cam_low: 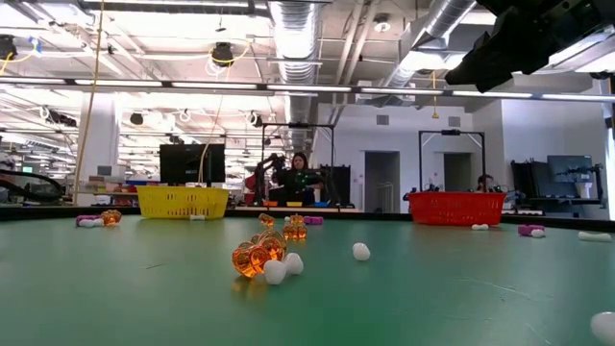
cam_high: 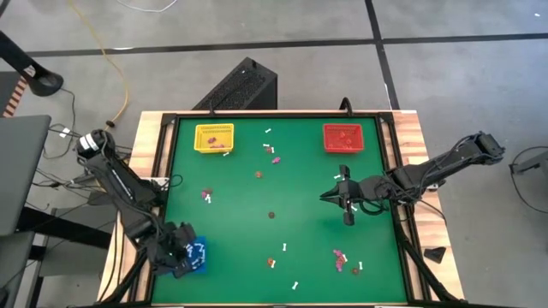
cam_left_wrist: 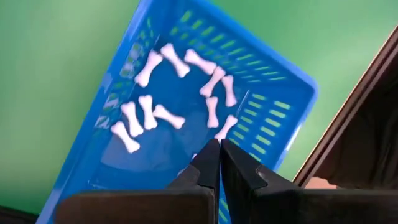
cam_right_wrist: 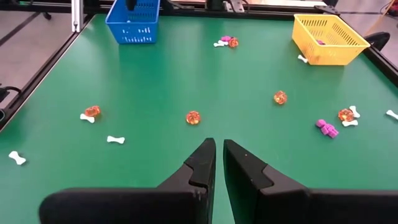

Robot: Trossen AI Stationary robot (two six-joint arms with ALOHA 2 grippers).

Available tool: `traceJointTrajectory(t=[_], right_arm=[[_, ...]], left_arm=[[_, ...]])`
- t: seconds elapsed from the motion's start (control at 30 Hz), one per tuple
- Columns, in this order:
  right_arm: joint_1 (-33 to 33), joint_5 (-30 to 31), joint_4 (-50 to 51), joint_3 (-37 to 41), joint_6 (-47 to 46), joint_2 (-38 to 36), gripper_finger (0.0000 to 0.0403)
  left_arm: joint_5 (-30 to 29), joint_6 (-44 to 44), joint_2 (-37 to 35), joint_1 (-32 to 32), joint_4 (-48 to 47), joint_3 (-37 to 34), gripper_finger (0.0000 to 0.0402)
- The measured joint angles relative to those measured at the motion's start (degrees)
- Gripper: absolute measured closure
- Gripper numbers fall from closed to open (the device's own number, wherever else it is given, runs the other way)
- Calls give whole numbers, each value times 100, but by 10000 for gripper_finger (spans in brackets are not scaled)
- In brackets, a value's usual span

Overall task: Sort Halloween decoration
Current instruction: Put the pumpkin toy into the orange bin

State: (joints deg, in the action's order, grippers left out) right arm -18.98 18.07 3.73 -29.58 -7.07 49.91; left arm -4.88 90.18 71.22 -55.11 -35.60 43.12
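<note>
Green felt covered the desk [cam_high: 240, 248] I was working over. My left end effector [cam_left_wrist: 219, 149] hung with fingers pressed together above the blue tray [cam_left_wrist: 280, 93], where white bone trinkets [cam_left_wrist: 149, 115] lay. My right end effector [cam_right_wrist: 219, 152] hovered over bare felt, fingers nearly together, nothing visible between them. Orange pieces [cam_right_wrist: 193, 117], purple ones [cam_right_wrist: 326, 127] and more bones [cam_right_wrist: 115, 139] lay scattered between the yellow tray [cam_high: 214, 138] and red tray [cam_high: 344, 137].
</note>
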Motion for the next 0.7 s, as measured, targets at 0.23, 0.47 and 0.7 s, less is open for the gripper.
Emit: traceJointTrajectory(t=[0.23, 0.47, 0.7], right_arm=[[0, 2, -175, 0, 6, 0, 340], [0, 4, -313, 0, 109, 0, 340], [0, 4, -311, 0, -90, 0, 340]], left_arm=[[-344, -1268, -109, 463, 4, 318, 401], [-1323, -3359, -153, 1515, -143, 354, 401], [-888, -4750, -144, 3190, -624, 354, 401]])
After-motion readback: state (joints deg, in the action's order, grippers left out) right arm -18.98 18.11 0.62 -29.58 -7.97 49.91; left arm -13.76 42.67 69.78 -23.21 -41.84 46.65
